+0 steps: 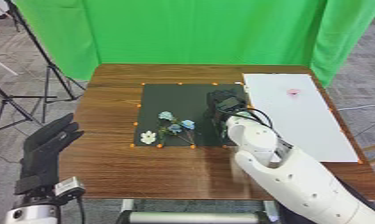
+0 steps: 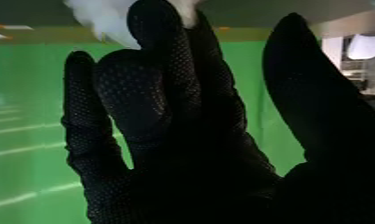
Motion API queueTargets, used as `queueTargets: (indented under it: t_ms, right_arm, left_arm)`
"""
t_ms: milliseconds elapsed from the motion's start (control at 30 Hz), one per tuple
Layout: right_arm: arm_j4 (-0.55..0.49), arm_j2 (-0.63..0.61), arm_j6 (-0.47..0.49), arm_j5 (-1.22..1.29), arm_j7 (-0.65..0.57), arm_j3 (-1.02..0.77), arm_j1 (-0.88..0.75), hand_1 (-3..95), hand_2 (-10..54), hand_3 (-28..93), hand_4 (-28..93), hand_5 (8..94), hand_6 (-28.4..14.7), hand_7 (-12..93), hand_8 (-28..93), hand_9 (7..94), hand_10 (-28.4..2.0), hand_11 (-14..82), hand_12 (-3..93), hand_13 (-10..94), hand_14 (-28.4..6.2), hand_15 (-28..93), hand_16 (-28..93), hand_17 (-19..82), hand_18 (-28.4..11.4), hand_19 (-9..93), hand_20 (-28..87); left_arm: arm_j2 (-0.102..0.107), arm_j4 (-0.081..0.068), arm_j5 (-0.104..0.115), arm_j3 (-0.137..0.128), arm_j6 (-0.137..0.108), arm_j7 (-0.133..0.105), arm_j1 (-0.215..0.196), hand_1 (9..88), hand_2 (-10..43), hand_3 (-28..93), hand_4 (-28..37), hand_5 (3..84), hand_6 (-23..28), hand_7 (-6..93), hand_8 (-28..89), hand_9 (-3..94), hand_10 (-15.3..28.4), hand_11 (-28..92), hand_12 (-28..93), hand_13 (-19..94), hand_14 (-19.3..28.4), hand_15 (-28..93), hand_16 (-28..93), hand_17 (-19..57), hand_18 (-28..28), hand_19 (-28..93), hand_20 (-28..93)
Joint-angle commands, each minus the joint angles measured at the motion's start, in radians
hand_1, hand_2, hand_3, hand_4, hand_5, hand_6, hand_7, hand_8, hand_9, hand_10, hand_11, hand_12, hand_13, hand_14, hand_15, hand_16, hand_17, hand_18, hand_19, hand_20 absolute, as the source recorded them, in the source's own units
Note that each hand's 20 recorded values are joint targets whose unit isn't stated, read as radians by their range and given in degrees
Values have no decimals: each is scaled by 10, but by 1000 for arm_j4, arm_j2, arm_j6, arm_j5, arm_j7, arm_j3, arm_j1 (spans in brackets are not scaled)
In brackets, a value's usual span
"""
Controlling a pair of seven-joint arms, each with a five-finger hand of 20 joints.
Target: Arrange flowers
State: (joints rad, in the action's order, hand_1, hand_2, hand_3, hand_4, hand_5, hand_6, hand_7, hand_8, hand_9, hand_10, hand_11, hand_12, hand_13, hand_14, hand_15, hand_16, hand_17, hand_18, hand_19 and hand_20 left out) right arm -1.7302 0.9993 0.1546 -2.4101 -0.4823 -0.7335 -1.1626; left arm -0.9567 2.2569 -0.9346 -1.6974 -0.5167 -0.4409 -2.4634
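The black-gloved right hand (image 1: 222, 101), at one o'clock on the dark rectangular mat (image 1: 166, 95), has loosely extended fingers and its thumb well apart, grasping nothing evident, though the soft white shape (image 2: 103, 19) beyond may be a blossom. The thin-stemmed pale-blue flowers (image 1: 175, 128) and small white flower (image 1: 148, 137) lie at seven o'clock, probably spread for separate lifting (the straight-fingered left hand (image 1: 47, 150), towards nine, likely leaves room). Around them: brown wooden table (image 1: 112, 170), white sheet (image 1: 294, 125) at three, green cloth (image 1: 201, 35) at twelve, grey carpet (image 1: 7, 162).
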Motion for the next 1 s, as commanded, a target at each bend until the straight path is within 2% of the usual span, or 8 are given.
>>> queueTargets:
  t_ms: [33, 167, 367, 533, 667, 867, 967, 1000]
  right_arm:
    - [-73, -97, -76, 46, -13, 1, 81, 275, -28, 836, -235, 678, -61, 198, -119, 732, -160, 385, 200, 705, -110, 754, 177, 195, -237, 841, 33]
    - [-59, -157, -98, 79, -12, 0, 123, 269, -21, 834, -232, 670, -64, 193, -117, 722, -162, 385, 200, 699, -111, 757, 176, 194, -237, 839, 34]
    - [13, -261, -104, 146, -33, -6, 183, 256, -7, 846, -232, 615, -70, 187, -116, 666, -176, 349, 184, 665, -114, 763, 171, 179, -231, 820, 36]
    - [72, -291, 3, 189, -22, -109, 153, 249, -1, 859, -233, 564, -78, 179, -116, 604, -190, 293, 168, 631, -119, 768, 160, 171, -225, 804, 40]
    - [114, -312, 37, 228, -58, -115, 163, 243, -2, 870, -235, 529, -84, 169, -113, 561, -198, 250, 158, 609, -122, 773, 151, 162, -221, 791, 45]
    - [179, -294, 84, 241, -84, -143, 157, 243, -4, 876, -241, 504, -85, 168, -112, 532, -203, 224, 158, 594, -123, 779, 141, 158, -219, 780, 54]
    - [212, -271, 112, 229, -81, -175, 139, 243, -4, 877, -245, 499, -85, 167, -112, 526, -203, 219, 158, 590, -123, 781, 138, 156, -217, 775, 59]
    - [221, -263, 119, 222, -76, -182, 136, 243, -4, 877, -247, 498, -85, 167, -112, 524, -204, 217, 158, 589, -123, 781, 136, 155, -217, 773, 61]
  left_arm:
    - [-6, 8, -1, 0, -7, -2, -26, 268, 34, 839, -181, 417, 110, 159, -108, 348, 199, 385, 66, 257, 274, 662, -176, -100, 213, 582, 51]
    - [2, 9, 4, 5, -13, -12, -25, 269, 34, 839, -181, 416, 110, 159, -108, 348, 200, 385, 66, 257, 273, 663, -176, -100, 213, 582, 51]
    - [12, 7, 10, 19, -23, -29, -25, 268, 34, 838, -181, 416, 110, 159, -108, 347, 200, 384, 65, 258, 273, 663, -176, -100, 213, 582, 51]
    - [16, 6, 15, 22, -28, -38, -28, 268, 34, 838, -182, 416, 110, 159, -108, 347, 201, 382, 65, 257, 273, 663, -176, -100, 213, 582, 51]
    - [12, 5, 13, 22, -25, -39, -28, 268, 33, 838, -183, 416, 110, 159, -108, 347, 200, 382, 66, 257, 273, 663, -176, -100, 213, 582, 51]
    - [17, 0, 15, 36, -23, -43, -11, 268, 33, 838, -185, 416, 111, 159, -107, 347, 200, 384, 66, 257, 273, 663, -176, -100, 213, 582, 51]
    - [16, -1, 13, 35, -18, -40, -10, 267, 33, 838, -185, 416, 110, 159, -107, 347, 200, 383, 65, 257, 273, 662, -176, -100, 213, 581, 51]
    - [15, -1, 14, 37, -22, -44, -9, 267, 33, 838, -185, 416, 111, 158, -107, 347, 200, 382, 65, 257, 273, 663, -176, -100, 213, 582, 51]
